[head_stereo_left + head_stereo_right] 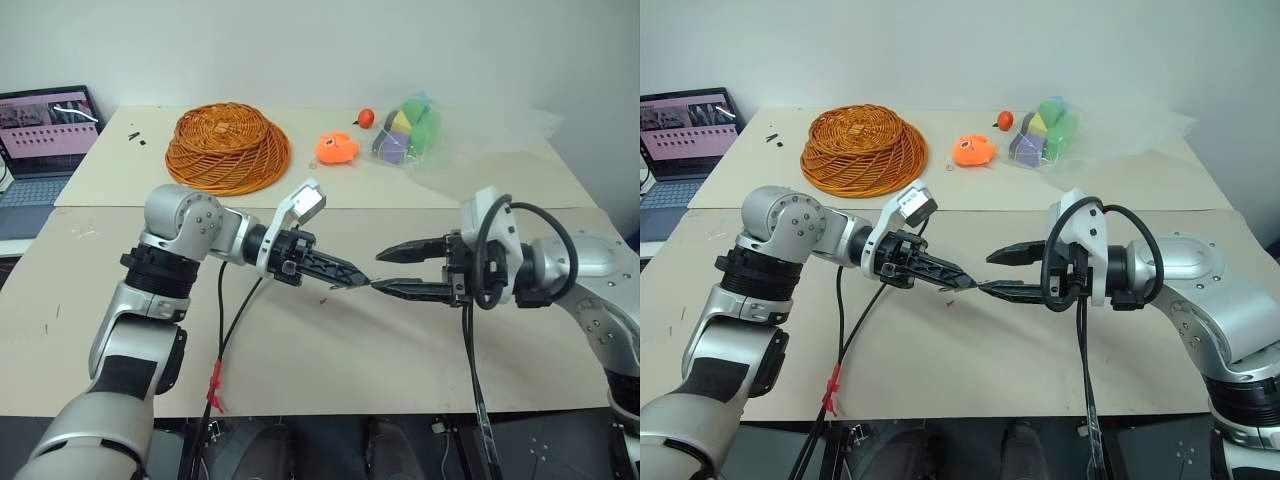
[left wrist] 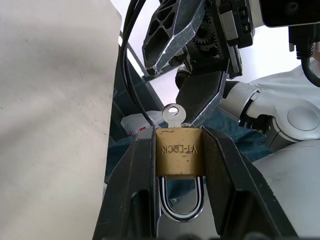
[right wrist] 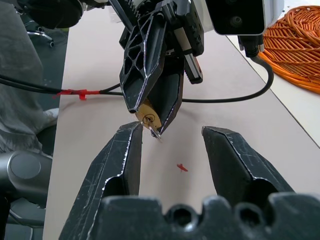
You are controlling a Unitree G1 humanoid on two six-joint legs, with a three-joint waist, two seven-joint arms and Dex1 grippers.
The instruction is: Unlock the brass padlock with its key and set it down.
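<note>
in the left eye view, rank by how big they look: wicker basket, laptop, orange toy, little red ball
1. Laptop, though the picture's edge cuts it off, so its full size is unsure.
2. Basket.
3. Orange toy.
4. Red ball, the smallest.
All four lie far back on the tables, at a similar distance from the camera.

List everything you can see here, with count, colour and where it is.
padlock: one, brass, clamped between the left pincer's fingers, above the tables
key: one, silver, in the padlock's keyhole
basket: one, orange wicker, upside down, far left of the tables
toy: one, orange, right of the basket
ball: one, small, red-orange, behind the toy
bag: one, clear, with green, yellow and purple blocks, far right
laptop: one, open, left of the tables
tables: two, beige
left pincer: one, black, shut on the padlock
right pincer: one, black, open, facing the left pincer
</note>
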